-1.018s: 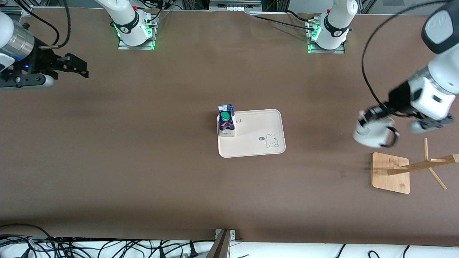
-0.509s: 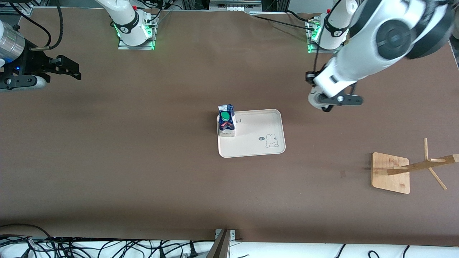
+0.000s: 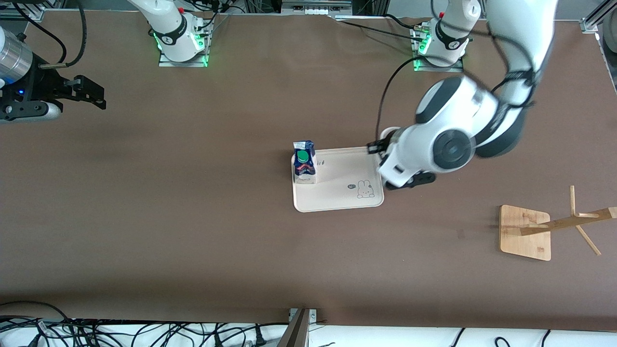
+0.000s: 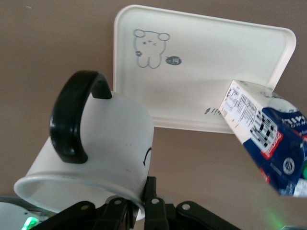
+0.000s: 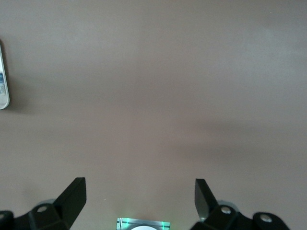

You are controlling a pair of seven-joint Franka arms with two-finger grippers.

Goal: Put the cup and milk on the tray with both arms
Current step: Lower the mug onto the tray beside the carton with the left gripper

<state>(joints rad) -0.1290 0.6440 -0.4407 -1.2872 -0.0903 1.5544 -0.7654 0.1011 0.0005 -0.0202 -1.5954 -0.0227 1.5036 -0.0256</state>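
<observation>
Left pincer (image 4: 144, 201) pinching cup (image 4: 91, 148) (front view hides it) beside tray (image 3: 337, 202); right pincer (image 5: 140, 194) spread, waiting.

Matt brown bench (image 3: 193, 202) under a smooth cream tray (image 4: 220, 62) of plastic look. Glossy white cup (image 4: 103, 143) with a shiny black handle, seemingly glazed ceramic. Printed paper milk (image 4: 268, 139) carton, faintly sheened, green plastic cap. Pale bare wooden rack (image 3: 528, 231). Black matt plastic fingers on right tool (image 5: 139, 196).
</observation>
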